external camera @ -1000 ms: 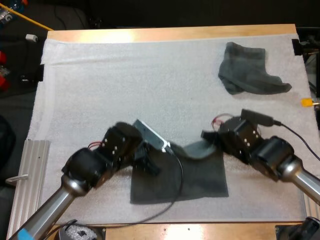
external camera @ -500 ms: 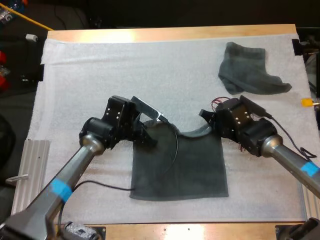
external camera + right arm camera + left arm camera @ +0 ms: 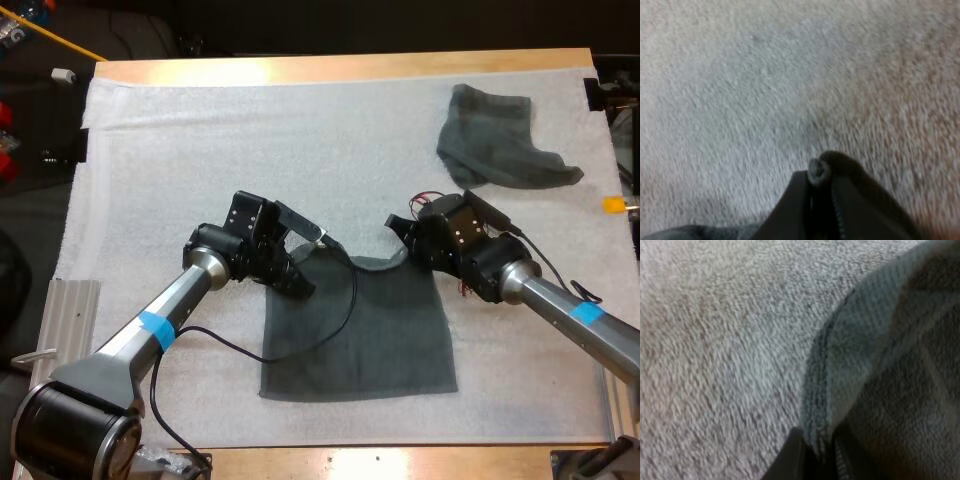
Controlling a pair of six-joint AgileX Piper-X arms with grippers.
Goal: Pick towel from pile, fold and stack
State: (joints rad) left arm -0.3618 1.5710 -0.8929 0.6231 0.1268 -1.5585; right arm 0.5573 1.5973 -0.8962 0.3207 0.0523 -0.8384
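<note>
My left gripper (image 3: pixel 303 276) is pinching the far left corner of the flat towel (image 3: pixel 390 340). In the left wrist view its two black fingers (image 3: pixel 792 460) press on the towel's edge from both sides. My right gripper (image 3: pixel 402 246) is pinching the far right corner. In the right wrist view a small roll of cloth pokes up between its fingers.

From both grippers the towel spreads out toward the near side of the bench (image 3: pixel 350 67). The far edge runs from side to side between the two grippers and bends a little in the middle. Each arm is at the corner on its own side. I think the next move is to stretch this far edge straight, so both grippers should go apart, each toward its own side.

The flat towel is dark grey-green, soft and almost square. It lies smooth on the white mat (image 3: pixel 200 150), close to the near side.

The crumpled towel (image 3: pixel 498 140) is the same colour. It sits in a lump at the far right of the mat, well apart from both grippers.
</note>
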